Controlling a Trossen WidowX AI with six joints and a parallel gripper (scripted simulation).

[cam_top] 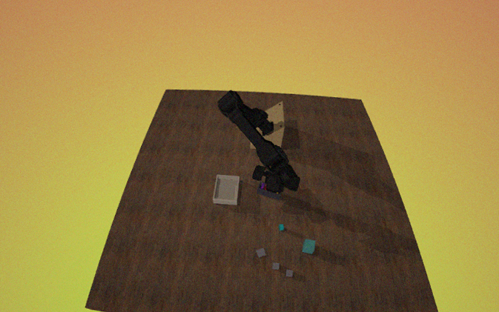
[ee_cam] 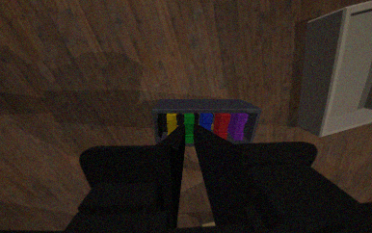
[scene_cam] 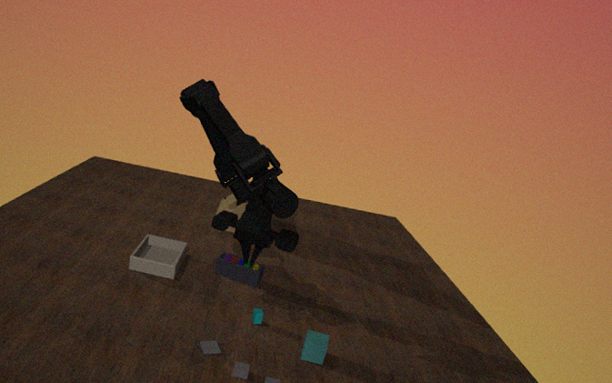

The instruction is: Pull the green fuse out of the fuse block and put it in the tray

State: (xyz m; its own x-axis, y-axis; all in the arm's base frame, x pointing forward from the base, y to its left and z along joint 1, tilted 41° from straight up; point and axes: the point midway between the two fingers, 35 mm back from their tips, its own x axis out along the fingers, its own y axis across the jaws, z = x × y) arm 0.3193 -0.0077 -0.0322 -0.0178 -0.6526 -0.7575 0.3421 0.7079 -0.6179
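The dark fuse block [cam_top: 269, 195] [scene_cam: 238, 272] [ee_cam: 207, 105] stands on the table below my gripper. The green fuse [scene_cam: 248, 264] [ee_cam: 189, 136] stands in it between the yellow fuse [scene_cam: 255, 266] [ee_cam: 172, 121] and the blue fuse [scene_cam: 241, 262] [ee_cam: 206, 119]. The red fuse [ee_cam: 222, 125] and purple fuse [ee_cam: 238, 126] are beyond the blue one. My gripper [scene_cam: 248, 263] [ee_cam: 190, 129] points down and is shut on the green fuse's top; in the top view the arm hides its fingertips. The pale tray [cam_top: 224, 203] [scene_cam: 152, 267] [ee_cam: 324, 82] is empty.
A small cyan block [cam_top: 281, 227] [scene_cam: 257, 316], a larger teal block [cam_top: 308, 246] [scene_cam: 315, 347] and three grey pieces, one of them a flat grey piece [cam_top: 260, 252] [scene_cam: 210, 347], lie in front of the block. The tray stands to the block's left in the top and exterior views.
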